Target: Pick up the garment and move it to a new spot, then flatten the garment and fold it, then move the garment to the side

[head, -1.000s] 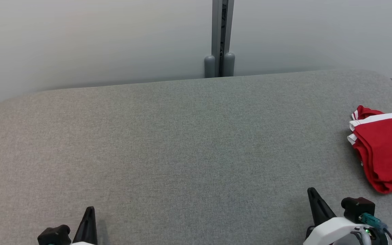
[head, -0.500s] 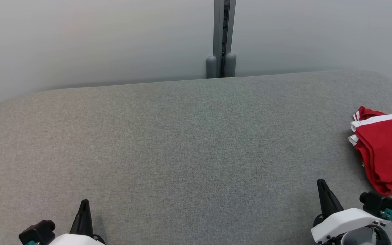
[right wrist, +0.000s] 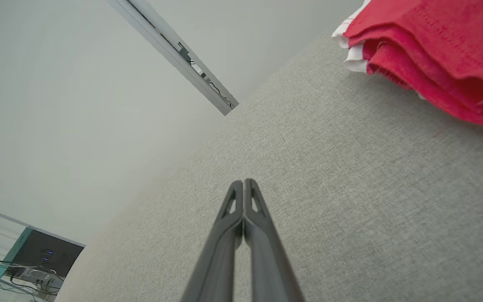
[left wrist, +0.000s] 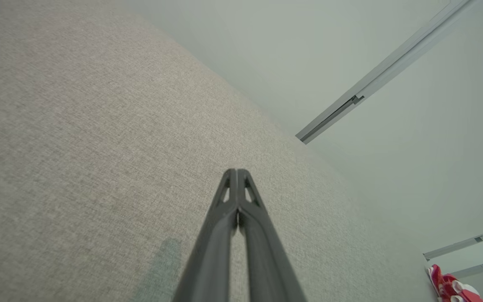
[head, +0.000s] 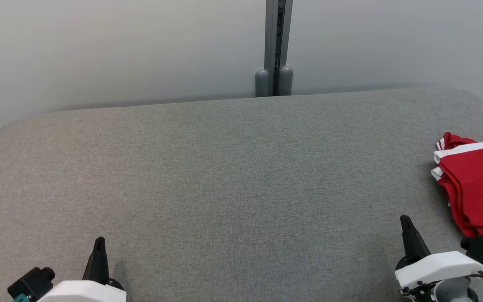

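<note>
Right gripper (head: 406, 224): sitting pinched together, holding nothing, and it's the nearer arm.
Left gripper (head: 99, 245): resting closed too, well apart from the red stuff.
Garment (head: 476, 188): lying folded at the desk (head: 224, 167)'s right edge, just ahead-right of the nearer arm.
Long axis: running front-to-back, I'm guessing.

Table (head: 224, 167) is covered in grey woven cloth, matt, with a fine rough weave. Garment (head: 480, 188) is made of soft red cloth, matt, trimmed in white; stitching is seen. Fingers (left wrist: 218, 239) are formed in dark matt plastic. Wall (head: 99, 50) is finished smooth and matt. Post (head: 278, 42) is grey, metal-looking.
</note>
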Available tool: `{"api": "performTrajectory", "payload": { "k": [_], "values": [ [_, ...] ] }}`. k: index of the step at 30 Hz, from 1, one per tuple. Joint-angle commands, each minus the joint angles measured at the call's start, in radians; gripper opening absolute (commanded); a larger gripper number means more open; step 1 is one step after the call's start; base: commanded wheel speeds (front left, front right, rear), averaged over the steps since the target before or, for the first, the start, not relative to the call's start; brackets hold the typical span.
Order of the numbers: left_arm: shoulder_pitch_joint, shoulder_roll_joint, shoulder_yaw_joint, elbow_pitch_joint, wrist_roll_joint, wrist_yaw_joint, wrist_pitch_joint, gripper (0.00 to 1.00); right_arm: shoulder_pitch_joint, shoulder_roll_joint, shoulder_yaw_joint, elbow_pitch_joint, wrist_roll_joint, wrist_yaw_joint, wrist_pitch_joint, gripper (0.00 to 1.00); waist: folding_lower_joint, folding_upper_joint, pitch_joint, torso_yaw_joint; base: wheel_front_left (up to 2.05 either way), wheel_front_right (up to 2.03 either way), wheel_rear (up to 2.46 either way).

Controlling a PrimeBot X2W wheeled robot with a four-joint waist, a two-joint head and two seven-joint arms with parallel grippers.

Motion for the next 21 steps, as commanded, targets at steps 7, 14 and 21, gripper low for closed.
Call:
{"api": "performTrajectory", "payload": {
  "k": [7,14,21],
  "values": [
    [-0.039,0.009,0.013,-0.032,-0.11,-0.018,0.028,0.0,-0.003,-0.009,-0.02,-0.046,0.112,0.0,0.03,0.0,0.0,-0.0001,-0.001,0.003,0.0,0.0,0.0],
    [-0.047,0.009,0.021,-0.045,-0.196,-0.027,0.051,0.0,0.001,-0.01,-0.034,-0.069,0.197,0.0,0.054,0.0,0.0,-0.0001,-0.002,0.005,0.0,0.0,0.0],
    [-0.052,0.01,0.027,-0.057,-0.275,-0.034,0.073,0.0,0.006,-0.011,-0.046,-0.09,0.278,0.0,0.075,0.0,0.0,-0.0001,-0.003,0.008,0.0,0.0,0.0]
  ]
}}
